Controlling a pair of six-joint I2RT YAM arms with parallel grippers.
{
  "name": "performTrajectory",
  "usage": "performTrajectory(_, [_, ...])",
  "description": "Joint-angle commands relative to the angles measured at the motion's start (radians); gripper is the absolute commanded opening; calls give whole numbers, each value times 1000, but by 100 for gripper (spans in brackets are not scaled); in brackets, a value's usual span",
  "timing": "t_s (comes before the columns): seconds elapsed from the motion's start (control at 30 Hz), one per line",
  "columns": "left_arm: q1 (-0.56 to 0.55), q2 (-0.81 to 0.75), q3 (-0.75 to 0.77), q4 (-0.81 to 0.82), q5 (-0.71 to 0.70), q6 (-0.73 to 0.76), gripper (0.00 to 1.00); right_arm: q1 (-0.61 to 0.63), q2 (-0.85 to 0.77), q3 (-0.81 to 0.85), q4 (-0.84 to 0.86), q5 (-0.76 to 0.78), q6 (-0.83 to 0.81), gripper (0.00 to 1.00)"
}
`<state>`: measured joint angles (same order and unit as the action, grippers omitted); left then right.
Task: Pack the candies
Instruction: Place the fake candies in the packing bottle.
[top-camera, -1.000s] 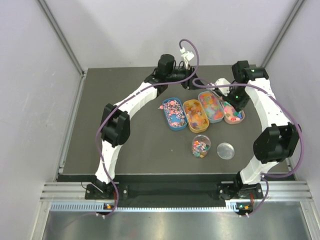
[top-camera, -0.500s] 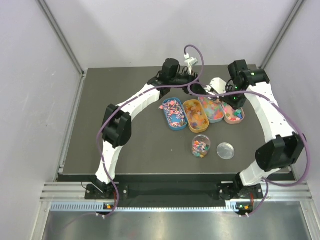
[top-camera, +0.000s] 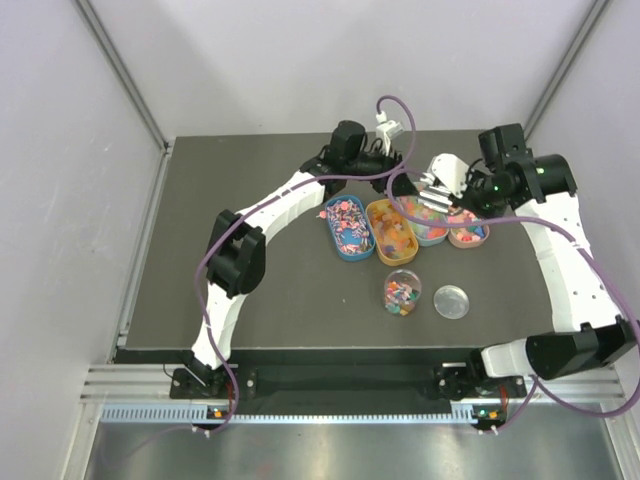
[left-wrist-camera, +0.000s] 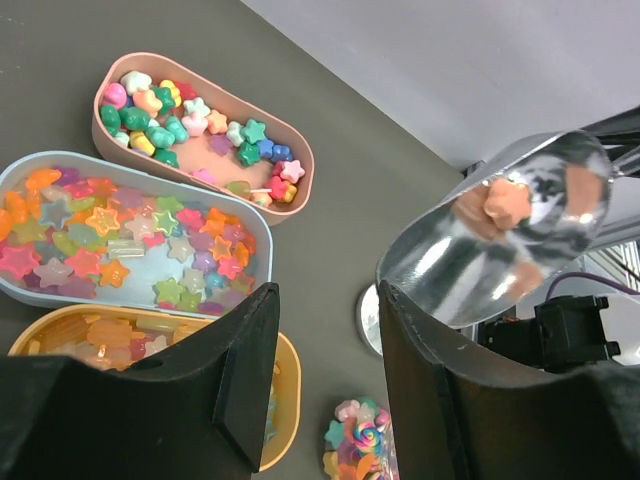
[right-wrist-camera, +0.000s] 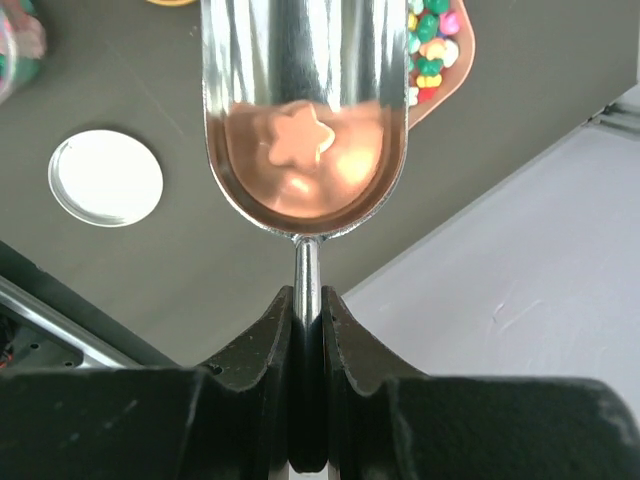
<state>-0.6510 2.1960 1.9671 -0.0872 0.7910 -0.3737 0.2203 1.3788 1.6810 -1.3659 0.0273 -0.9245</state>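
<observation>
From above, the candies (top-camera: 347, 222) are filling oval trays (top-camera: 352, 257); the right gripper (top-camera: 458, 188) is holding the scoop (top-camera: 440, 174) just behind the pink tray (top-camera: 468, 245). Left wrist: the left gripper (left-wrist-camera: 325, 370) is hanging parted and empty near the pink tray. Right wrist: its jaws are pinching the scoop's handle, one peach star (right-wrist-camera: 298, 140) lying inside.

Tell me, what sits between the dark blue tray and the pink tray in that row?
Two more trays of candies, seen from the top view: an orange tray beside the dark blue tray, then a pale blue tray beside the pink tray.
</observation>
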Motion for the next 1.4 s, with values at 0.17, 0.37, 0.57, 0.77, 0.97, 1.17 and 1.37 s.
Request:
performTrajectory(0.17, [-4, -39, -11, -8, -21, 39, 49, 4, -133, -7, 33, -194, 1, 0])
performTrajectory(0.37, [2, -79, -5, -31, -27, 62, 49, 5, -162, -147, -5, -170, -91, 0])
performTrajectory(0.57, [92, -143, -42, -138, -113, 208, 50, 5, -222, -293, -28, -109, -278, 0])
performTrajectory(0.77, [215, -173, -91, -157, -170, 254, 50, 7, -224, -314, -85, -104, -413, 0])
performTrajectory(0.97, [267, -170, -93, -171, -199, 286, 50, 65, -248, -363, -111, -83, -481, 0])
performTrajectory(1.17, [269, -151, -86, -168, -205, 291, 50, 126, -282, -423, -111, -49, -548, 0])
performTrajectory(1.37, [269, -145, -83, -161, -213, 286, 50, 162, -307, -477, -110, 14, -629, 0])
